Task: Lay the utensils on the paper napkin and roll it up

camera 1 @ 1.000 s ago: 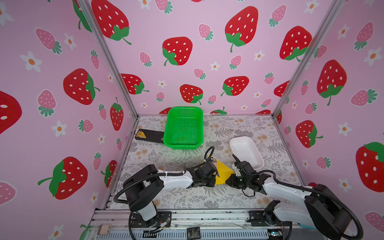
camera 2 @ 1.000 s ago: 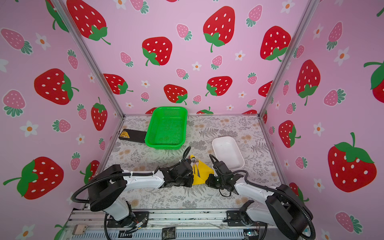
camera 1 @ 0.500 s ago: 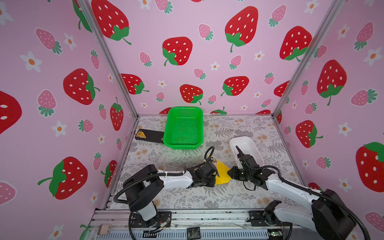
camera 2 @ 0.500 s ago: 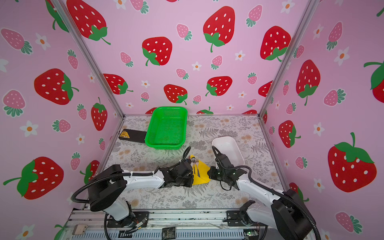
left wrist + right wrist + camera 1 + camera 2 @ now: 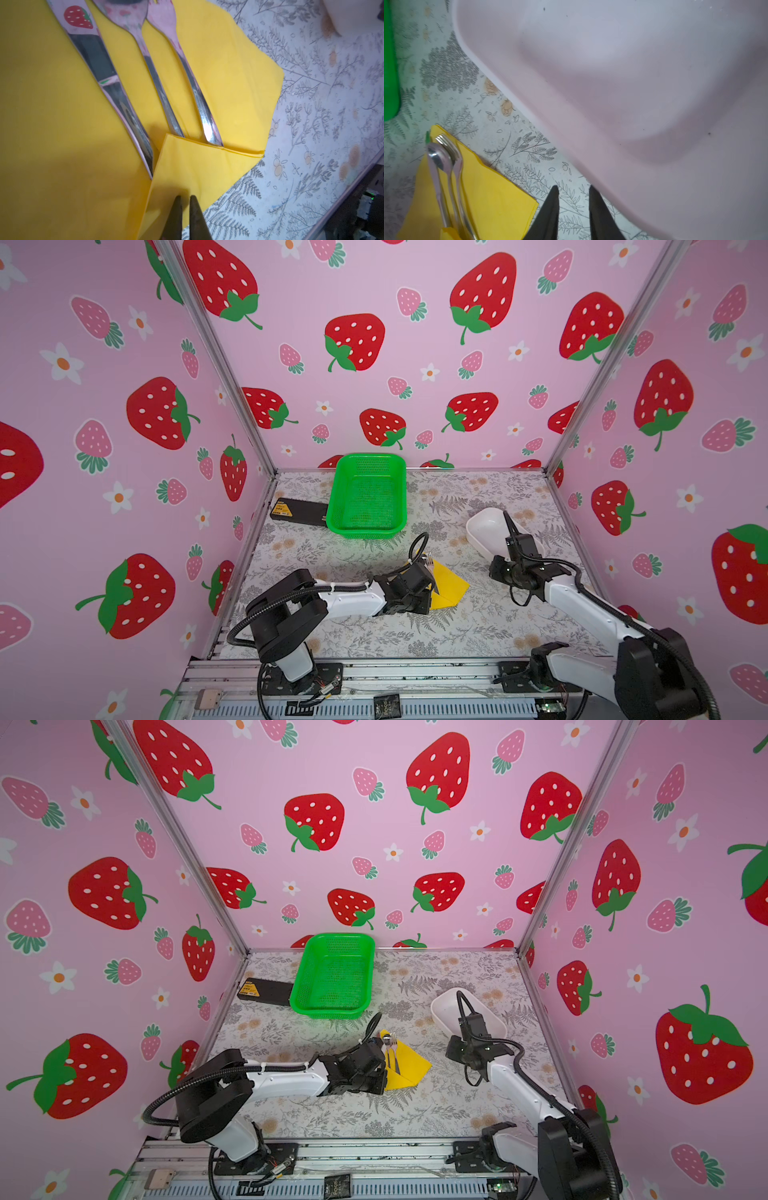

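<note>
The yellow paper napkin (image 5: 448, 585) (image 5: 411, 1069) lies on the floral table with its near corner folded over. On it lie the utensils side by side: a knife (image 5: 99, 62), a spoon (image 5: 158, 87) and a fork (image 5: 193, 87), their handle ends under the folded flap (image 5: 207, 166). My left gripper (image 5: 185, 197) (image 5: 384, 1073) is shut, its tips down on that flap. My right gripper (image 5: 573, 189) (image 5: 495, 569) hangs open over bare table between the napkin (image 5: 492, 197) and the white dish, holding nothing.
A white oblong dish (image 5: 478, 531) (image 5: 612, 83) sits right beside the right gripper. A green perforated basket (image 5: 368, 533) stands at the back, with a black box (image 5: 297, 512) to its left. Strawberry-print walls close in three sides.
My right gripper has drawn back from the napkin's right edge toward the white dish, and its jaws have opened. The left gripper and the napkin have stayed put.
</note>
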